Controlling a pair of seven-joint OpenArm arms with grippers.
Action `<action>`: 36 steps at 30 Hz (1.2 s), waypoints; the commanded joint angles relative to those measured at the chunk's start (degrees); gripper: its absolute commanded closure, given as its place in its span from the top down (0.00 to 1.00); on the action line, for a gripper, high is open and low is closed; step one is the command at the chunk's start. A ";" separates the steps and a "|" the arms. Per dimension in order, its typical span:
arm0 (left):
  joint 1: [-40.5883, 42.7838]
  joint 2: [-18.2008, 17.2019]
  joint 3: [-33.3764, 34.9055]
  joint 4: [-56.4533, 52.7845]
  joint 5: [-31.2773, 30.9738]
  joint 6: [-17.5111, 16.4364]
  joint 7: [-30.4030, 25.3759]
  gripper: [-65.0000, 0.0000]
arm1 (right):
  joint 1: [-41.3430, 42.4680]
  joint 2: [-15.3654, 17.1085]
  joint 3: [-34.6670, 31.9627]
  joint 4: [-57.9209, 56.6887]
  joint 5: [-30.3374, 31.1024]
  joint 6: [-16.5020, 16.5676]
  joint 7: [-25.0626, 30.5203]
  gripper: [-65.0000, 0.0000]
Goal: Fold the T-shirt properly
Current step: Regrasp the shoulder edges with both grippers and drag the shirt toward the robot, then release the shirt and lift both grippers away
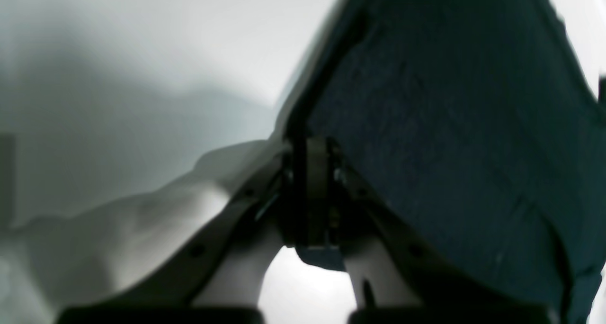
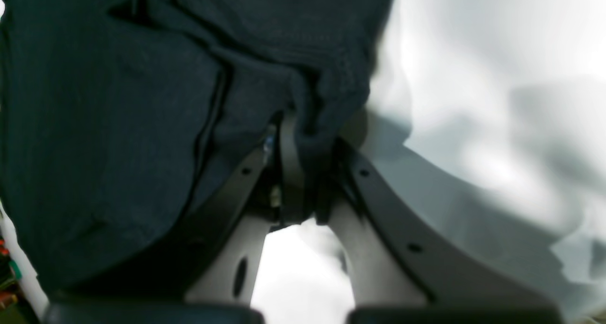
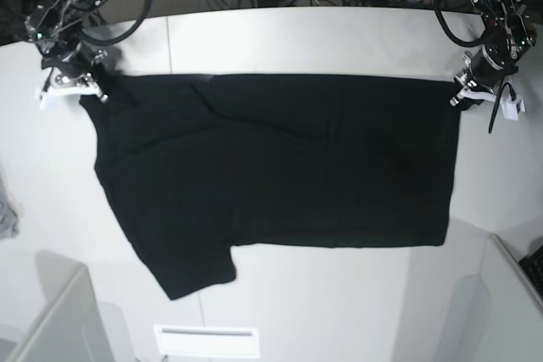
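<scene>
The T-shirt point(image 3: 280, 167) is seen stretched across the white table point(image 3: 322, 40), its long axis running side to side in the base view, plain black side showing. The hem end is pointed toward that view's right, the shoulder end toward its left, and one short sleeve point(image 3: 191, 269) is splayed toward the near edge. No print, brand or writing can be read on the cloth from any view. The far edge of the shirt is drawn taut in a nearly straight line between the two arms. The left gripper point(image 3: 462, 91) is closed tight on the hem corner; in the left wrist view the dark fabric point(image 1: 450, 125) is pinched between the meeting jaws of that gripper point(image 1: 310, 172). The right gripper point(image 3: 85, 86) is likewise clamped on the shoulder corner, and in the right wrist view a bunched fold of cloth point(image 2: 142, 125) is caught where its jaws point(image 2: 303, 144) come together. Both arms are reached down from the far side, wrists bent toward the table at the shirt's far corners. A grey scrap of cloth point(image 3: 7, 214) is glimpsed at the left border of the base view, well apart from the shirt.
</scene>
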 commanded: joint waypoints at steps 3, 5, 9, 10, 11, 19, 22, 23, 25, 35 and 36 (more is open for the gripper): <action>0.74 -1.03 -3.76 3.34 -0.81 -0.21 3.32 0.00 | -1.48 0.31 0.18 3.50 0.72 0.06 -0.22 0.00; 1.09 -0.85 -5.96 4.66 -0.81 -0.21 5.87 0.00 | -2.54 -0.04 0.62 5.08 0.72 0.06 -1.63 0.00; 2.41 -0.85 -7.98 7.12 -0.81 -0.21 9.04 0.00 | -3.42 -0.21 4.40 6.75 0.72 0.15 -5.67 0.00; 2.85 -0.94 -8.42 7.56 -0.81 -0.21 9.74 0.00 | -3.42 -0.21 5.37 6.75 0.72 0.23 -6.73 0.00; 3.29 -0.94 -8.86 8.09 -0.81 -0.21 10.53 0.00 | -3.42 -0.21 6.34 6.84 0.72 0.23 -8.05 0.00; 6.45 -0.85 -10.36 10.47 -0.81 -0.21 13.17 0.00 | -3.86 -0.21 8.27 6.84 0.72 0.41 -13.06 0.00; 7.95 -0.85 -10.36 11.17 -0.81 -0.21 13.17 0.00 | -3.94 -0.21 8.27 6.92 0.72 0.41 -13.23 0.00; 8.74 -0.76 -10.36 11.52 -0.81 -0.21 13.17 0.00 | -4.12 -0.21 8.36 6.92 0.72 0.41 -13.76 0.00; 9.71 -0.76 -10.36 11.96 -0.81 -0.21 13.17 0.00 | -4.30 -0.13 8.45 6.92 0.72 0.41 -14.81 0.00; 10.94 0.03 -10.27 12.40 -0.81 -0.21 13.17 0.00 | -5.09 -0.13 8.36 6.92 0.54 0.23 -15.34 0.00; 11.03 0.03 -10.18 12.40 -0.81 -0.21 13.17 0.00 | -5.09 -0.13 8.36 6.92 0.54 0.23 -15.34 0.00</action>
